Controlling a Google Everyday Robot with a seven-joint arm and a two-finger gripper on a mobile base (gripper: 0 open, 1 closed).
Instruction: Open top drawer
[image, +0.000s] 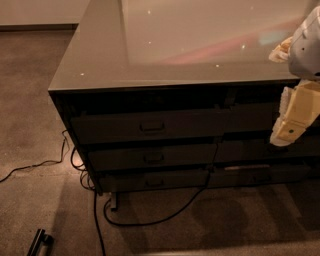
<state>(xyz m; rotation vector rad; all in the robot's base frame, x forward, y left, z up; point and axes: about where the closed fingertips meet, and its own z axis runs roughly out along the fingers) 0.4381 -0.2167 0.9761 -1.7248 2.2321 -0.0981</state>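
Note:
The top drawer (150, 125) is the tallest dark grey front in the left column of the cabinet, with a small metal bar handle (152, 127) at its centre. Its front stands flush with the cabinet, with no tray floor showing. My gripper (295, 117) is at the right edge of the view, cream coloured and hanging in front of the right column, well to the right of the handle and apart from it.
Two shorter drawers (152, 157) with similar handles sit below. The right column (260, 150) has fronts with handles too. The glossy countertop (200, 40) is above. Black cables (150, 217) trail on the carpet in front. A dark bar-shaped object (40, 242) lies at lower left.

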